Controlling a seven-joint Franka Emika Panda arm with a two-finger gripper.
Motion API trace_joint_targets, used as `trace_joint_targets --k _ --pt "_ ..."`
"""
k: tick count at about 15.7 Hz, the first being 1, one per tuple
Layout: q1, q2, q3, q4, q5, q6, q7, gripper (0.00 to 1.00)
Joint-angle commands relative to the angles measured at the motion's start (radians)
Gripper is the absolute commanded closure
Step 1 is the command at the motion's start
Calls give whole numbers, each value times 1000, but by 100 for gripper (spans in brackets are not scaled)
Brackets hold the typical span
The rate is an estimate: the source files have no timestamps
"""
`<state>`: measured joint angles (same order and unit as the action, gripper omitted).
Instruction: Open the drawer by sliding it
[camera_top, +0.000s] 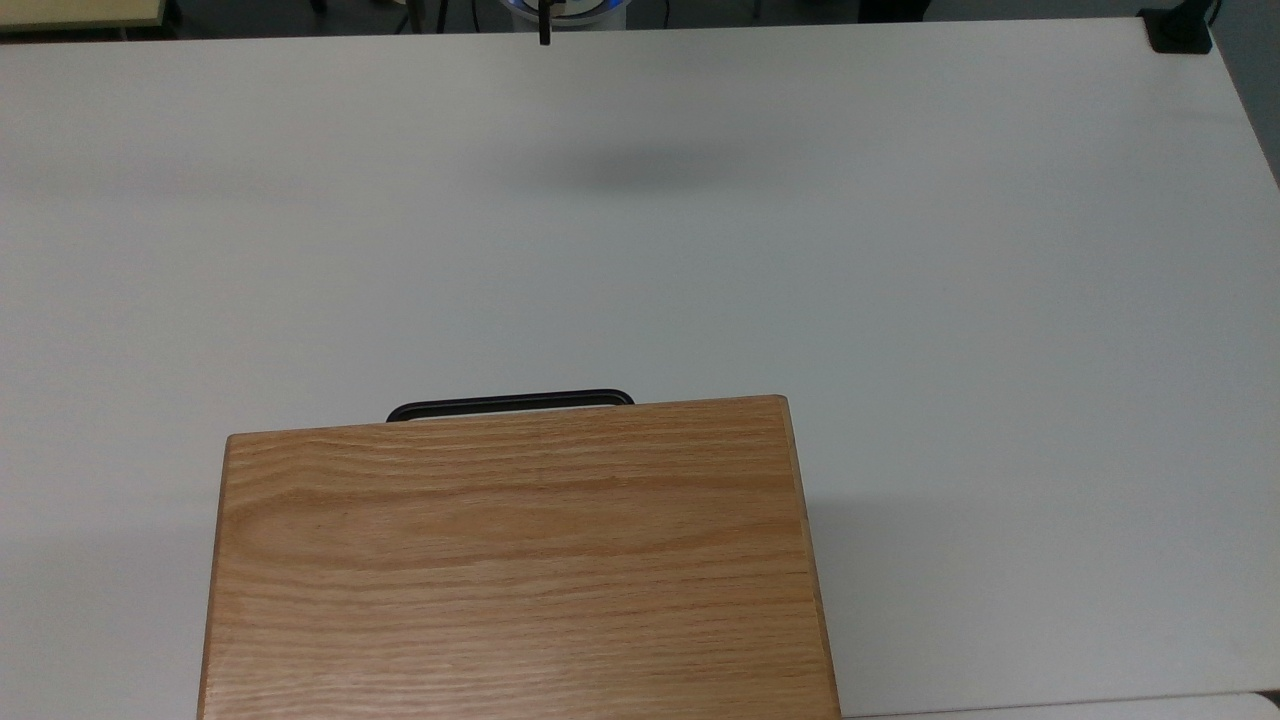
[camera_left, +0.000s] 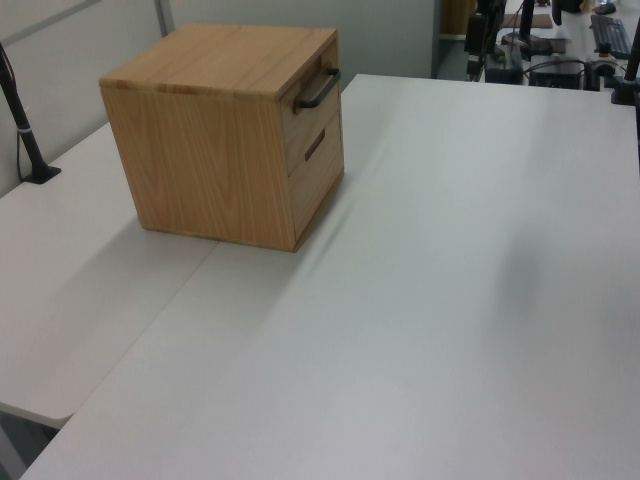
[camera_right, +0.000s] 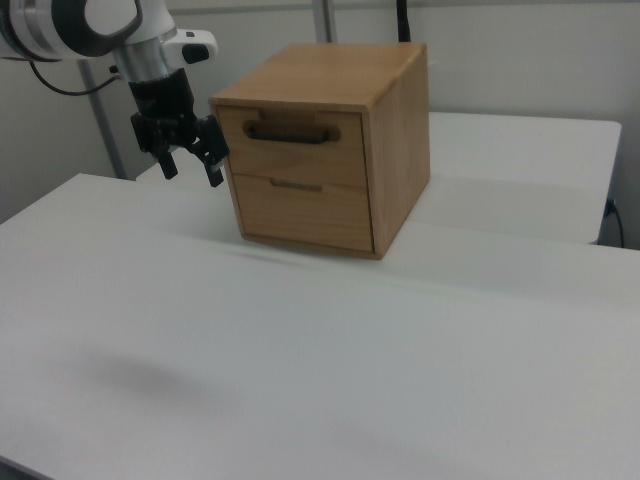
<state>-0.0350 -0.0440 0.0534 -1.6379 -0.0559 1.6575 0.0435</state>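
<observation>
White, rounded arm links with a dark round joint cap and light grey bands. Black wrist section below, ending in a black hand (camera_right: 192, 167) with two short dark fingers (camera_right: 214, 172), spread apart.

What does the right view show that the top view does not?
Right view alone: the pincer, open and held in the air toward the right view's left of the cabinet, plus the drawer front, shut flush, and a second front below it.

Top view alone: the cabinet top seen square from above.

Both: the black loop handle, the oak cabinet, and the white table.
</observation>
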Motion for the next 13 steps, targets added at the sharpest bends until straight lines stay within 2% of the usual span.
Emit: trace_joint_targets --k 1,13 --pt "4 -2 -3 3 18 -1 -13 0" --pt "9 -2 -1 1 18 -1 6 0"
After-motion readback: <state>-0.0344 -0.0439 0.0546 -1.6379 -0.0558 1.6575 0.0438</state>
